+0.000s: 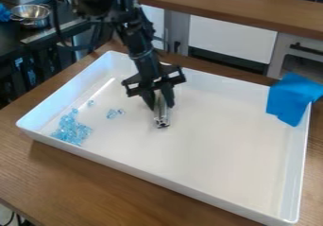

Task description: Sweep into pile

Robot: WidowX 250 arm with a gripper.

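The tray [214, 159] is gleaming white; the beads [72, 130] are showing a clear, icy blue; the cloth [291, 97] is glowing a stronger, plain blue; the counter [75, 173] is wearing brown wood grain; the pincer [162, 108] is looking black, the held tool [162, 120] silvery.

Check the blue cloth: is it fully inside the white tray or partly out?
Partly out. The blue cloth drapes over the white tray's rim, one part hanging inside, another reaching past it.
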